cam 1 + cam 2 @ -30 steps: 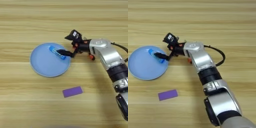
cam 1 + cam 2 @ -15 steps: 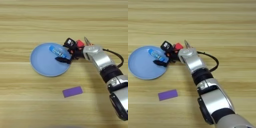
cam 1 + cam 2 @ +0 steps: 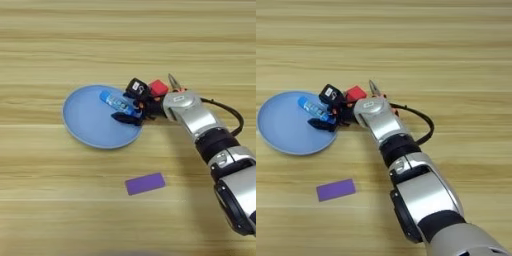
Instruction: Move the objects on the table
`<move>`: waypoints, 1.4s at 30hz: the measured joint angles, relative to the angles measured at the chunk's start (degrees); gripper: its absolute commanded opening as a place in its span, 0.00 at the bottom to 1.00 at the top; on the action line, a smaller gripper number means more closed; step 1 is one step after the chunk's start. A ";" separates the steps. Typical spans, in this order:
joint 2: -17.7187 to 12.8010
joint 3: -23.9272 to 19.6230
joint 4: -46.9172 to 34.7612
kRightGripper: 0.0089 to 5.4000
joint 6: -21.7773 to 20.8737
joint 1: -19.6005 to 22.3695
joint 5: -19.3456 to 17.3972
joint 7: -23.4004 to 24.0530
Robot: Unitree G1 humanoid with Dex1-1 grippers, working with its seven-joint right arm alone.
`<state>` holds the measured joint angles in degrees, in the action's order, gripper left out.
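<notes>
Blue tube lies on my plate slanting up-left, its right end between my right gripper's parted fingers, apparently ungripped

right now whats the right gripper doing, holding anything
Right gripper: over the near-right rim of the light-blue plate, its black fingers either side of the blue tube; whether it is clamped on the tube cannot be told.

Both head cameras are looking steeply down at the table, sharing the plate and arm; the left eye is reaching further left, the right further right.
</notes>
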<state>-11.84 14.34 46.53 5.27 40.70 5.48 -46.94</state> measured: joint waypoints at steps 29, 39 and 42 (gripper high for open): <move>-0.12 -1.17 -14.57 0.26 6.32 -2.28 -0.50 -3.70; -7.35 -3.80 -37.98 0.26 17.92 -8.32 -6.18 -9.65; -9.97 -4.67 -42.99 0.26 19.77 -10.08 -8.04 -11.72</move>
<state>-21.82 9.67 3.55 25.04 30.62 -2.56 -58.66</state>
